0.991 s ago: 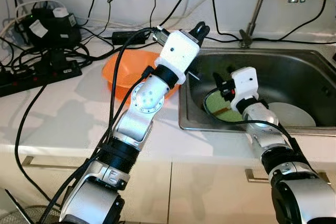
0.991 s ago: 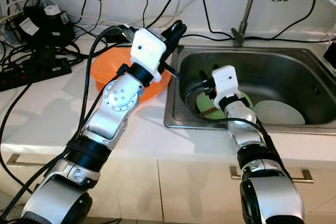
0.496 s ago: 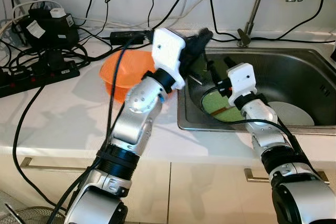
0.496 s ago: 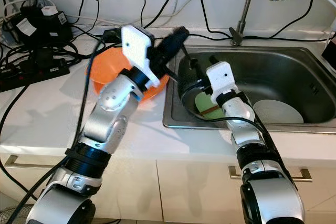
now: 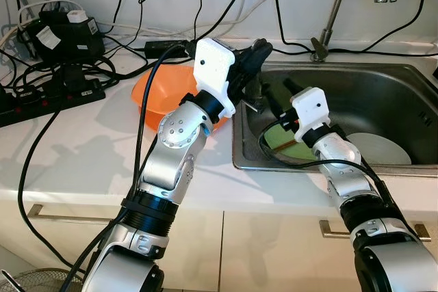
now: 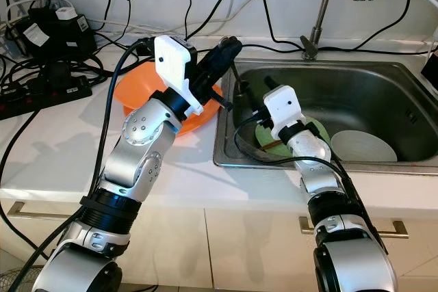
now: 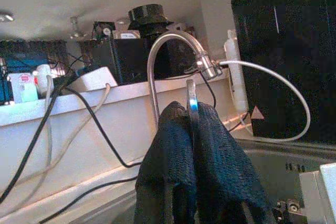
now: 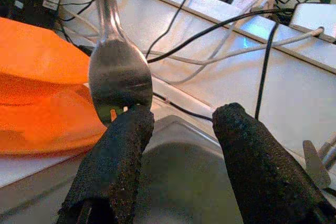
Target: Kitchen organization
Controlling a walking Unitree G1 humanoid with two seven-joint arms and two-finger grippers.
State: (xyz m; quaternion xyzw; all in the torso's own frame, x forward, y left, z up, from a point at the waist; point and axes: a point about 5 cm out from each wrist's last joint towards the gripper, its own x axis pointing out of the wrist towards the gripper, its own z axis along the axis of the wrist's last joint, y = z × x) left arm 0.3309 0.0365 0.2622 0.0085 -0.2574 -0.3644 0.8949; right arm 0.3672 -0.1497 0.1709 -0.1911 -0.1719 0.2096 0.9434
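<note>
Over the left rim of the sink (image 5: 410, 73), the left gripper (image 5: 254, 51) is clenched on a spork (image 8: 116, 77), handle up, tines hanging just beyond the right gripper (image 8: 178, 145), whose fingers gape apart below it; handover seems imminent.

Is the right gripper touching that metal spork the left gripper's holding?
Cannot tell. In the right wrist view the spork overlaps one finger of the open right gripper, but contact isn't plain. Left gripper is shut on it.
</note>
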